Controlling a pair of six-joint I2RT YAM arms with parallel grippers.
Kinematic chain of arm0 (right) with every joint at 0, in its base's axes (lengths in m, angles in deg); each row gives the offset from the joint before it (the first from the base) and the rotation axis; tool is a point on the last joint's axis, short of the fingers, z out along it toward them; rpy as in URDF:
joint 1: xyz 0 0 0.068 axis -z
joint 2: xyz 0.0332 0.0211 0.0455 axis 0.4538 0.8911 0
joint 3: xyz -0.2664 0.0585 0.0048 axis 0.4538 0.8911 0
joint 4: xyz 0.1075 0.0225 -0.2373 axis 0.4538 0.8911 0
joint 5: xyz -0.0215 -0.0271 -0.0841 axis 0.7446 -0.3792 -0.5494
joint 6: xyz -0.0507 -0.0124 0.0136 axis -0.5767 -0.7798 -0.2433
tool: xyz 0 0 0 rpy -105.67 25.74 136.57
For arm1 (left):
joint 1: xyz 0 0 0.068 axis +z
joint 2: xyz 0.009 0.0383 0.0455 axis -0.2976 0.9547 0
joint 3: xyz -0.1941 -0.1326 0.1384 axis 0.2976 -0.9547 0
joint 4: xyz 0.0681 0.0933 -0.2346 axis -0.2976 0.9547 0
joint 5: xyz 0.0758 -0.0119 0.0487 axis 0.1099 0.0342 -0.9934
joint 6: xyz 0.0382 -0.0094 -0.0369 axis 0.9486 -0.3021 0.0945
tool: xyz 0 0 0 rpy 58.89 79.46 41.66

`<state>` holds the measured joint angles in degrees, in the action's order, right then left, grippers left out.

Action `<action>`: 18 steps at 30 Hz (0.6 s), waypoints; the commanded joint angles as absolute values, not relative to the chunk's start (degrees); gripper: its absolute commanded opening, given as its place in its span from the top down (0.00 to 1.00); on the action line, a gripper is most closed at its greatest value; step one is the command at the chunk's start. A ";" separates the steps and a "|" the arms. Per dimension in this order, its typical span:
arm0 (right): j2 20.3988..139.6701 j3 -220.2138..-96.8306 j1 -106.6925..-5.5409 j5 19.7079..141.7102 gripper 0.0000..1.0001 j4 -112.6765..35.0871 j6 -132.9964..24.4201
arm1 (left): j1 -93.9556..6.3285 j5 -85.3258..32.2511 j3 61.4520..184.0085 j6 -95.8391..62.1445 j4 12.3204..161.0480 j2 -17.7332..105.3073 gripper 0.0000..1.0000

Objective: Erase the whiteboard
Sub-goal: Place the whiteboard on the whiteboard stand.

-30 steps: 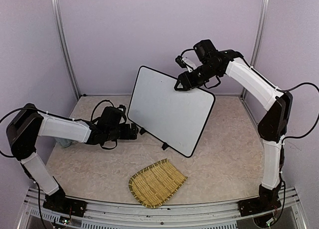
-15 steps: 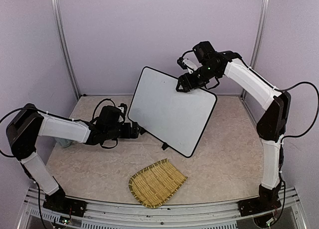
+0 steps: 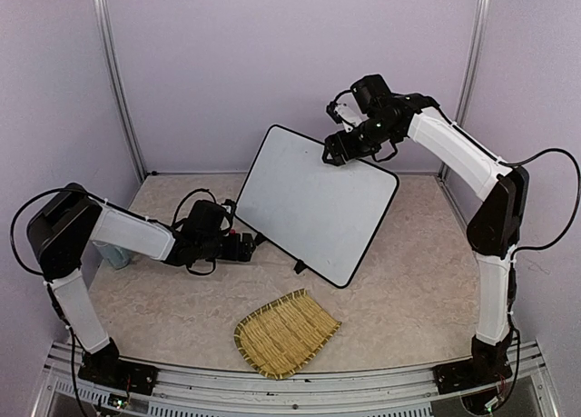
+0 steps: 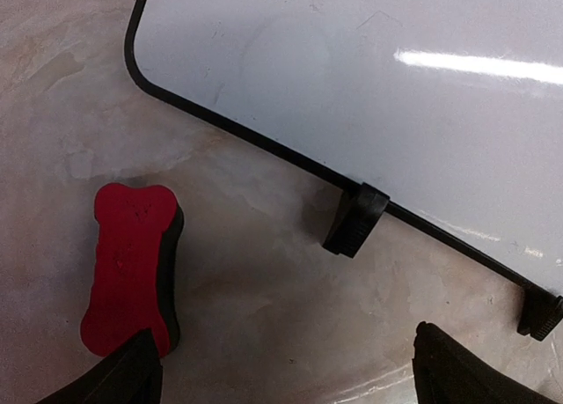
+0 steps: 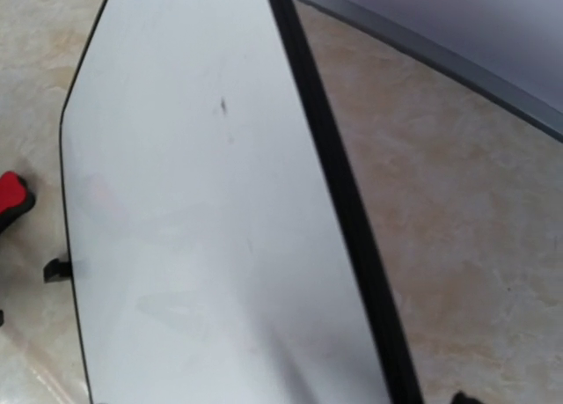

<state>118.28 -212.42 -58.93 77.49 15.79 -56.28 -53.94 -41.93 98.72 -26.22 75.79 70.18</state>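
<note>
Whiteboard [image 3: 313, 203] looks stiff, light, slick; hold by rim. My left tool [image 4: 290, 369] gapes empty; right tool [image 3: 329, 152]: cannot tell.

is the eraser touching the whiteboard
No, the eraser lies on the table, clear of the whiteboard rim.

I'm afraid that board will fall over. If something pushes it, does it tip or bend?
It probably tips easily: the whiteboard stands tilted on only two small feet. It looks stiff, since its thin black rim runs straight from corner to corner. Its glossy face shows glare, so it would likely be slippery to grip.
</note>
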 commanded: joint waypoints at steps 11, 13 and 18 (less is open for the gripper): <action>114.73 -210.33 -59.03 75.75 0.19 13.69 -53.91 | -53.15 -38.92 107.32 -13.53 77.70 75.70 0.16; 113.92 -209.70 -58.98 75.55 0.19 13.57 -53.70 | -53.39 -39.14 108.20 -12.54 78.43 76.27 0.17; 110.91 -206.84 -58.98 75.09 0.19 12.28 -52.70 | -53.83 -39.65 110.87 -10.58 80.00 78.44 0.20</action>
<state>115.72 -208.75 -58.96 75.59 13.86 -54.05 -53.41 -39.55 107.97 -13.74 78.13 76.37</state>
